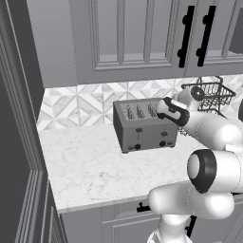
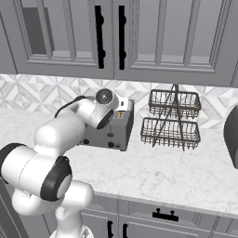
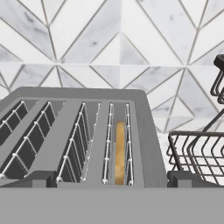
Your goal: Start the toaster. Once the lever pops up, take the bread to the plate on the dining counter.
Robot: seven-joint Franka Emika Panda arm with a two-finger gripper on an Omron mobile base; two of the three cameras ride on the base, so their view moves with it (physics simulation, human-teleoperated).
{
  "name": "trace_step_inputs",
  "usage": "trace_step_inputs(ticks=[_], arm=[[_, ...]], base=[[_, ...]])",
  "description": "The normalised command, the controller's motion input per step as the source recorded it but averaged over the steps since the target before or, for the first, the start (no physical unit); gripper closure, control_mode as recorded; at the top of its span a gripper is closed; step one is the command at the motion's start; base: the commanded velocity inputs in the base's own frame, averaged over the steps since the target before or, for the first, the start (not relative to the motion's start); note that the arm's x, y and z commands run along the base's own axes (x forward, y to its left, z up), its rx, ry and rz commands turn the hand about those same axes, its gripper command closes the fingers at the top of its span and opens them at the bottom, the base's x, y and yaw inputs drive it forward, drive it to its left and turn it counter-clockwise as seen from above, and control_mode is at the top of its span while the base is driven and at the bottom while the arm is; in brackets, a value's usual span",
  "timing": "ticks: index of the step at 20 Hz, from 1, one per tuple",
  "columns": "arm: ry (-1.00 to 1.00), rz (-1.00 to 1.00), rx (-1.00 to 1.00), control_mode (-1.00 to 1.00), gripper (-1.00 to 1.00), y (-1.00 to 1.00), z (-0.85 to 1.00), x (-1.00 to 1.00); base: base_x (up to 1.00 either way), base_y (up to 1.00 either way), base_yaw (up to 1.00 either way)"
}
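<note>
End effector (image 3: 107,180), fingers spread wide and holding nothing, over the boxy grey metal four-slot toaster (image 1: 144,126) on the white marble bench (image 1: 90,166); tan-brown bread slice (image 3: 119,151) sunk in the toaster's slot nearest the black two-tier wire basket (image 2: 173,118).

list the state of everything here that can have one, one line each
boxy grey metal four-slot toaster: upright on the marble worktop, left black lever up, right one down
tan-brown bread slice: sunk in the slot nearest the basket rack, on edge
two-finger gripper: open, above the toaster's front, holding nothing
two-tier dark wire basket rack: upright beside the toaster, nothing visible in its baskets
grey upper cabinet doors: closed
</note>
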Motion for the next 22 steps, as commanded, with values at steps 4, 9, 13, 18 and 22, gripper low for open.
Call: trace_step_inputs(ticks=[4, 9, 13, 18, 22], arm=[[0.00, 0.00, 0.00, -1.00, -1.00, 0.00, 0.00, 0.00], [0.00, 0.00, 0.00, -1.00, -1.00, 0.00, 0.00, 0.00], [0.00, 0.00, 0.00, -1.00, -1.00, 0.00, 0.00, 0.00], [0.00, 0.00, 0.00, -1.00, -1.00, 0.00, 0.00, 0.00], [0.00, 0.00, 0.00, -1.00, -1.00, 0.00, 0.00, 0.00]], base=[[0.00, 0.00, 0.00], [0.00, 0.00, 0.00], [0.00, 0.00, 0.00], [0.00, 0.00, 0.00], [0.00, 0.00, 0.00]])
